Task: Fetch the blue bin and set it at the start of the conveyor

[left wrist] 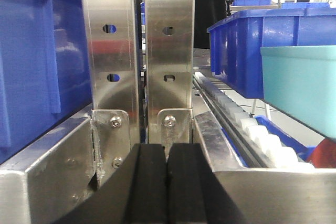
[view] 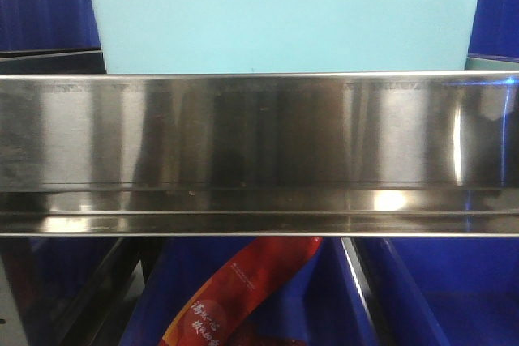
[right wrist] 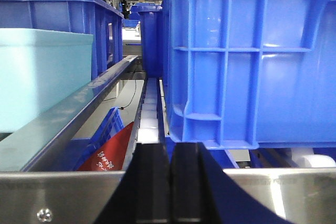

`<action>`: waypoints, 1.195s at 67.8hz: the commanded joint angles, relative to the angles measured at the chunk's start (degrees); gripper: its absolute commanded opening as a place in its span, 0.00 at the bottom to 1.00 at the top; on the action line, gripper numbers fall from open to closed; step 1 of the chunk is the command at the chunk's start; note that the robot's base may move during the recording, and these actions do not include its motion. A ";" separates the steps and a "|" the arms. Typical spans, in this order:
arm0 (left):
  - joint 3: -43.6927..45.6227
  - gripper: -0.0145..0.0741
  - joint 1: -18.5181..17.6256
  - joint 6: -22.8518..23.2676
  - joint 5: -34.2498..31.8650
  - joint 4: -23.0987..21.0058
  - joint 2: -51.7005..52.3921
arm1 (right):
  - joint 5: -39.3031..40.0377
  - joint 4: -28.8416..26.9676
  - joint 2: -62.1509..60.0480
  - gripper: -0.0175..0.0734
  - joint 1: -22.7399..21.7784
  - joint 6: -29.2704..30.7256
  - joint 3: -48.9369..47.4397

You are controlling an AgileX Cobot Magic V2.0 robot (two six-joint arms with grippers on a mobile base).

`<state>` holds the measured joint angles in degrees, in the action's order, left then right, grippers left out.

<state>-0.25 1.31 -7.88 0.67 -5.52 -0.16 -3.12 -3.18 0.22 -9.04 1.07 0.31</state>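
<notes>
I see one blue bin (view: 284, 18) at 12 o'clock, behind one steel shelf rail (view: 259, 143). The left claw (left wrist: 167, 182) and the right claw (right wrist: 170, 182) are both closed, holding nothing.

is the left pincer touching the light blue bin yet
Apart. The left wrist view shows the left pincer at bottom centre, pads together on nothing, while the blue bin sits off to the right with the rollers between them.

The red packet (view: 243, 297), lower centre of the front view, carries a line of pale Chinese characters along its length, too blurred to read; faint marks along the rail (view: 259, 135) top edge are likewise illegible.
</notes>
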 commanded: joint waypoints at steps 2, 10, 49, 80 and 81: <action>0.25 0.04 0.21 -0.19 -1.24 -0.41 0.16 | 0.95 0.26 -0.22 0.01 0.10 0.53 -0.31; 0.25 0.04 0.21 -0.19 -1.24 -0.41 0.16 | 0.95 0.26 -0.22 0.01 0.10 0.53 -0.31; 0.25 0.04 0.21 -0.19 -3.66 -0.41 0.16 | 2.79 0.26 -0.22 0.01 0.09 0.53 -0.31; 6.37 0.04 0.29 -0.19 -4.14 -0.41 0.16 | 4.07 -5.31 -0.22 0.01 0.09 -0.13 -4.14; 7.44 0.04 0.29 -0.19 -2.86 -0.41 0.16 | 2.81 -5.31 -0.22 0.01 0.09 -0.13 -5.23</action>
<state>2.72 1.31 -7.88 -4.24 -5.64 -0.16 0.86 -7.48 0.12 -9.04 0.96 -1.08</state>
